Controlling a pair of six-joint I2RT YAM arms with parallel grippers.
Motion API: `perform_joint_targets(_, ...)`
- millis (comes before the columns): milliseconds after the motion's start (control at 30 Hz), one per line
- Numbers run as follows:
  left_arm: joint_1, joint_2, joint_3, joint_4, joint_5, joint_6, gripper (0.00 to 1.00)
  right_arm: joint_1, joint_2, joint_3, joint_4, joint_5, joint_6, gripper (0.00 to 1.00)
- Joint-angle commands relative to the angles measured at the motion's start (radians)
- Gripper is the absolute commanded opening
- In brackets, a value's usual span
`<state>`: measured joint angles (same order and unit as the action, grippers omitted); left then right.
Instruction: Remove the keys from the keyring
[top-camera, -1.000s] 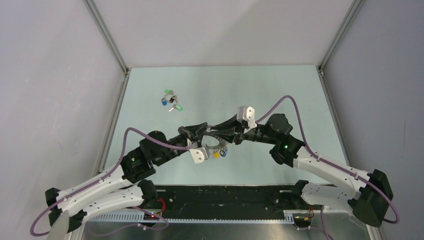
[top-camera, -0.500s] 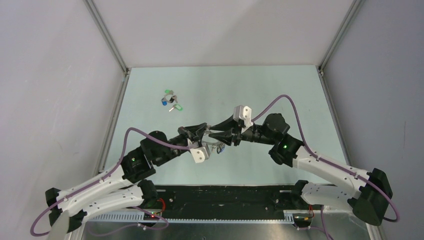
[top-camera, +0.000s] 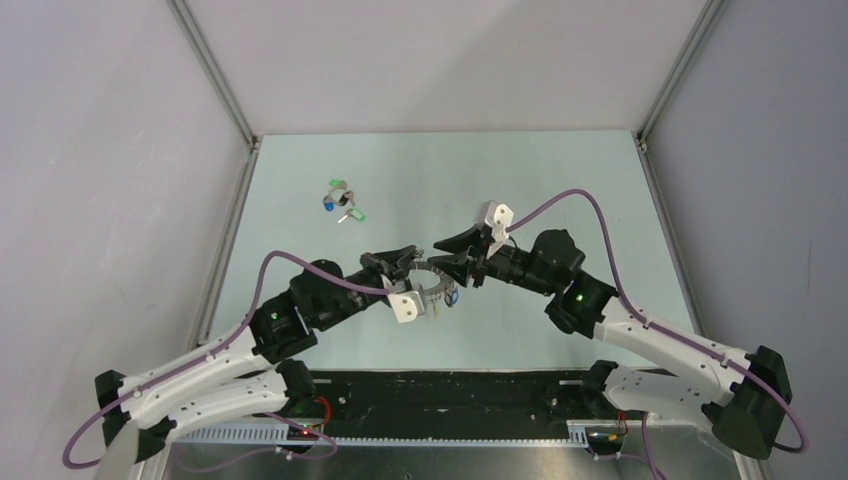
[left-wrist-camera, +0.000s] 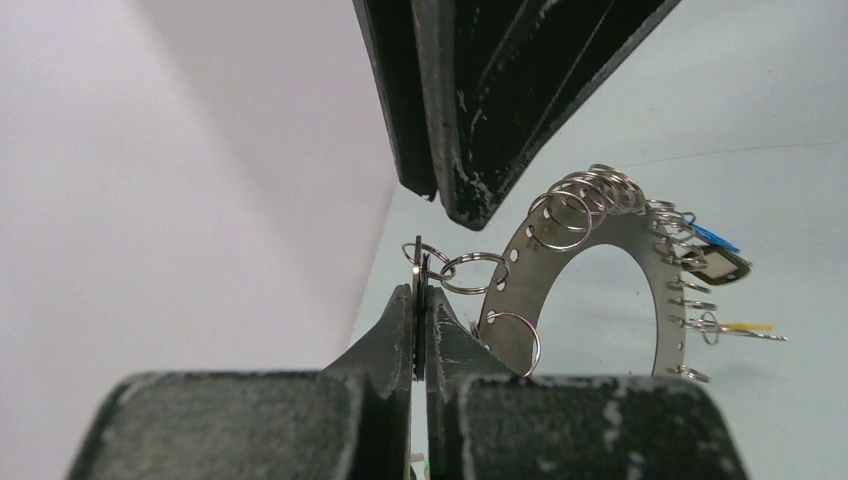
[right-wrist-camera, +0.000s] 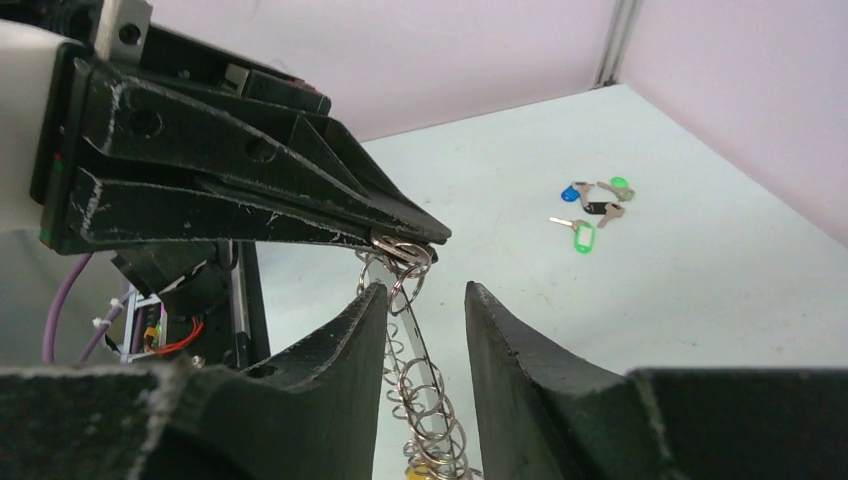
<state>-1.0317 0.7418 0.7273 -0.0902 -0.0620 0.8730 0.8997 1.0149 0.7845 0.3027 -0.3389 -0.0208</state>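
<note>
Black-white arms (top-camera: 200, 370), purple cables (top-camera: 585, 200), scuffed black fingers (right-wrist-camera: 335, 345), green LEDs (top-camera: 577, 297).

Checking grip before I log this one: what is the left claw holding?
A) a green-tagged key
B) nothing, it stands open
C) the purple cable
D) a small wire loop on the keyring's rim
D: in the left wrist view the left claw is shut on a small wire loop at the rim of the keyring.

keyring (left-wrist-camera: 610, 228) lower arc hidden behind left gripper (left-wrist-camera: 420, 292), loose keys (top-camera: 341, 200) overlapping, count unclear
</note>
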Motion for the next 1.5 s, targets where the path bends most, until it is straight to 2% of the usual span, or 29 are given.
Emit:
perform_joint_targets(0, 0.000, 0.001, 0.023, 0.073, -0.022, 0.008, 0.00, 0.011, -0.022, -0.011, 0.048, 0.051, 0.042, 0.39)
perform_joint_targets(533, 0.001, -0.003, 0.021, 0.075, -0.022, 0.010, 0.00, 0.038, 0.059, -0.012, 0.132, 0.065, 0.051, 0.37)
perform_joint_targets(667, 0.000, -0.005, 0.021, 0.073, -0.020, 0.010, 0.00, 0.039, 0.069, -0.011, 0.139, 0.065, 0.049, 0.33)
perform_joint_targets(733, 0.001, -0.007, 0.020, 0.075, -0.022, 0.011, 0.00, 0.038, 0.069, -0.011, 0.138, 0.063, 0.047, 0.23)
perform_joint_targets(767, 0.001, -0.008, 0.020, 0.074, -0.023, 0.012, 0.00, 0.038, 0.066, -0.011, 0.131, 0.060, 0.043, 0.12)
perform_joint_targets(833, 0.000, -0.008, 0.020, 0.075, -0.027, 0.013, 0.00, 0.039, 0.055, -0.012, 0.121, 0.060, 0.037, 0.00)
perform_joint_targets(1133, 0.002, -0.005, 0.021, 0.074, -0.045, 0.014, 0.00, 0.035, -0.036, -0.016, 0.035, 0.058, 0.025, 0.00)
perform_joint_targets(1467, 0.002, 0.011, 0.026, 0.074, -0.001, 0.005, 0.00, 0.015, -0.031, -0.072, 0.293, 0.068, 0.119, 0.00)
